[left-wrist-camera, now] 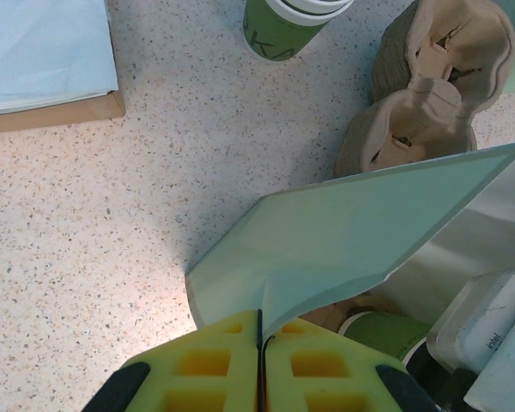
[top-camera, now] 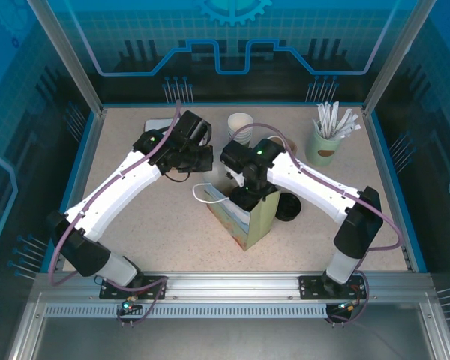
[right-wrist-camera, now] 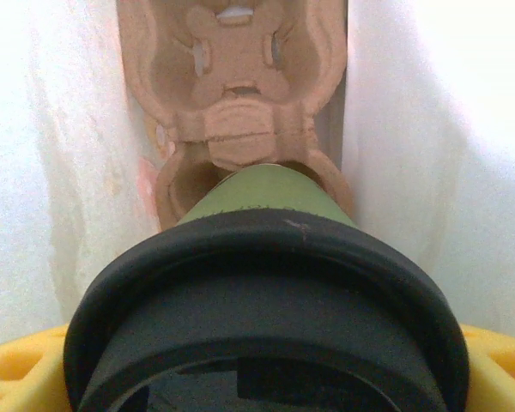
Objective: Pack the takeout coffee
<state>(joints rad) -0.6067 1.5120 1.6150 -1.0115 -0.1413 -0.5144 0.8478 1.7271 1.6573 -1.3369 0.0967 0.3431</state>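
Coffee [right-wrist-camera: 266, 283] round, black-lidded, clasped by right hand [right-wrist-camera: 262, 378] | left hand [left-wrist-camera: 260, 360] pinching paper bag [left-wrist-camera: 360, 232]

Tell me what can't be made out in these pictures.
Right wrist: coffee base, hidden by its lid; whether it sits in the tray is unclear.
Top view: coffee in the bag, covered by the right arm.
Left wrist: another cup, cut off by the top edge.
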